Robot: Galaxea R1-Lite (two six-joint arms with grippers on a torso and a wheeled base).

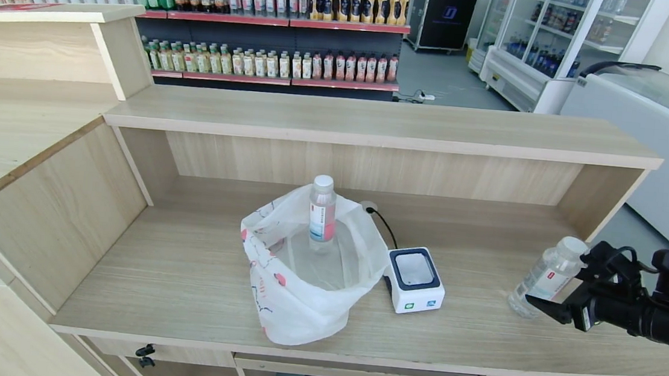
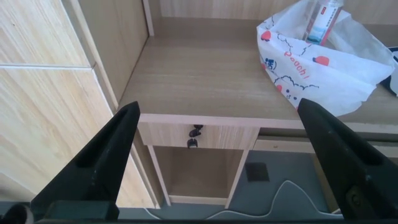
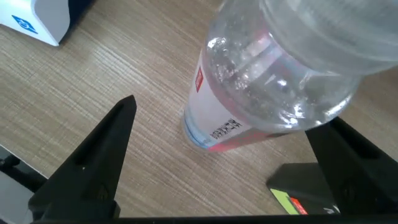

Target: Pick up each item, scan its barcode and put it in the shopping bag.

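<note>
While one bottle (image 1: pixel 322 214) stands upright inside the white shopping bag (image 1: pixel 295 293) near the middle of the counter (image 1: pixel 182 271), a second bottle (image 1: pixel 545 276) stands by the right edge. Scanner (image 1: pixel 415 280): just beside the bag, on its right, with its cable (image 1: pixel 384 224) trailing toward the back wall. Right gripper (image 1: pixel 559 280): fingers spread to either side of the second bottle, not pinching it. Left gripper (image 2: pixel 217 104): fingers spread wide, holding nothing, off the counter's front left corner.
</note>
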